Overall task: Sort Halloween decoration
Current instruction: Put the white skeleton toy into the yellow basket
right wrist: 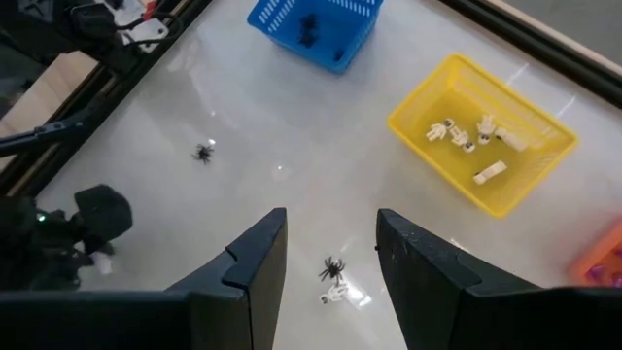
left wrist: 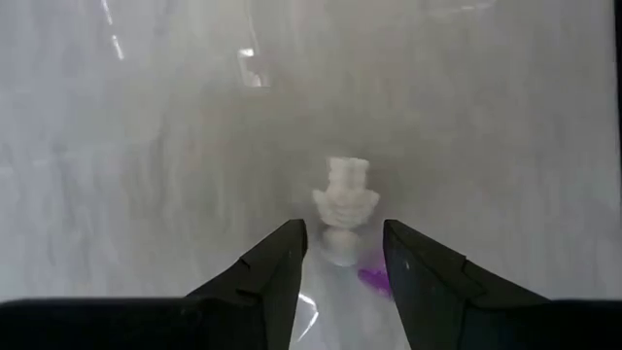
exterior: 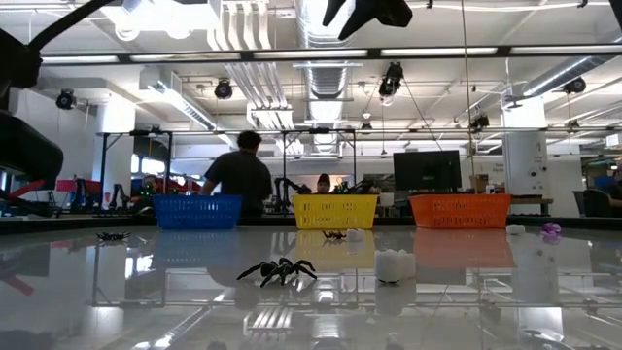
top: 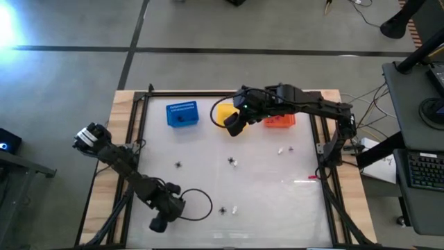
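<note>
The Halloween decoration lies scattered on the white table: black spiders (top: pixel 178 165) (top: pixel 222 210), whitish pieces (top: pixel 234 208) (top: pixel 282 149), and a purple piece (exterior: pixel 551 230). My left gripper (top: pixel 158 223) (left wrist: pixel 345 248) points down near the table's near-left corner and is open. A whitish piece (left wrist: pixel 345 199) stands just beyond its fingertips, and a purple piece (left wrist: pixel 374 280) lies between them. My right gripper (top: pixel 232 125) (right wrist: pixel 330 248) hangs open high beside the yellow basket (top: pixel 223 113), holding nothing. Far below it are a spider (right wrist: pixel 332 265) and a whitish piece (right wrist: pixel 335 292).
Three baskets stand along the far edge: blue (top: pixel 182 114) with spiders inside (right wrist: pixel 309 27), yellow (right wrist: pixel 481 131) with whitish pieces, orange (top: pixel 280 120). A black cable loop (top: pixel 198 205) lies beside my left gripper. A black frame (top: pixel 135 139) borders the table. People (exterior: pixel 239 175) are in the room beyond.
</note>
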{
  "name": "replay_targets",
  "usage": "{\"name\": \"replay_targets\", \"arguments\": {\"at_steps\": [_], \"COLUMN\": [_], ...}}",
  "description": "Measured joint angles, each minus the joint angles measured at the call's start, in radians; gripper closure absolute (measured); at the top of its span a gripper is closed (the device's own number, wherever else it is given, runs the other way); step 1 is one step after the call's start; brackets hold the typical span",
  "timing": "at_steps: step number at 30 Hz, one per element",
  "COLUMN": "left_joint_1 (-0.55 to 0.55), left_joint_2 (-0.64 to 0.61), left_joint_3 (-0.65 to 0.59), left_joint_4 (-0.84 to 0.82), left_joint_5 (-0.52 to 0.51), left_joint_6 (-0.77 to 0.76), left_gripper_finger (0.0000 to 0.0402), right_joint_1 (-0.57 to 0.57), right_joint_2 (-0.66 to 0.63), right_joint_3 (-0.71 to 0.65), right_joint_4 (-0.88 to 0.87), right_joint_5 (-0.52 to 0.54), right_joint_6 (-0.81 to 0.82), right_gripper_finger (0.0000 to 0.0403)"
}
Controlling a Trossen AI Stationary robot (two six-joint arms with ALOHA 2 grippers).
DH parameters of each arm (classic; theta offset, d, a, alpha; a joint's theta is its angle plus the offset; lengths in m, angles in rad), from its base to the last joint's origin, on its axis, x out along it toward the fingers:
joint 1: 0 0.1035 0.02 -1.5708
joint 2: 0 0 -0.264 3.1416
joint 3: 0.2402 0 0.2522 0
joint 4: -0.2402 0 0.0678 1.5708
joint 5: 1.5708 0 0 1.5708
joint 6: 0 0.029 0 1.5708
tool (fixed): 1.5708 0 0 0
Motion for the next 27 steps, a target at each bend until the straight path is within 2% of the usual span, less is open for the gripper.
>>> {"name": "replay_targets", "arguments": {"at_steps": [5,8,16,22,27], "left_joint_1": [0.002,0.002,0.003,0.004,0.035], "left_joint_2": [0.036,0.034,0.025,0.019,-0.036], "left_joint_3": [0.002,0.001,-0.002,-0.002,-0.009], "left_joint_4": [-0.003,-0.004,-0.014,-0.013,-0.027], "left_joint_5": [-0.011,-0.015,-0.014,-0.009,-0.005], "left_joint_6": [-0.054,-0.067,-0.058,-0.052,-0.020], "left_gripper_finger": [0.0272,0.0287,0.0389,0.0396,0.0399], "right_joint_1": [0.020,0.027,0.027,0.027,0.026], "right_joint_2": [0.000,0.000,0.000,0.000,-0.003], "right_joint_3": [0.000,0.000,0.000,0.000,0.000], "right_joint_4": [0.000,0.001,0.000,0.000,0.000], "right_joint_5": [0.000,0.000,0.000,0.000,0.027], "right_joint_6": [0.010,0.009,0.007,-0.003,-0.003], "right_gripper_finger": [0.0252,0.0252,0.0252,0.0252,0.0252]}}
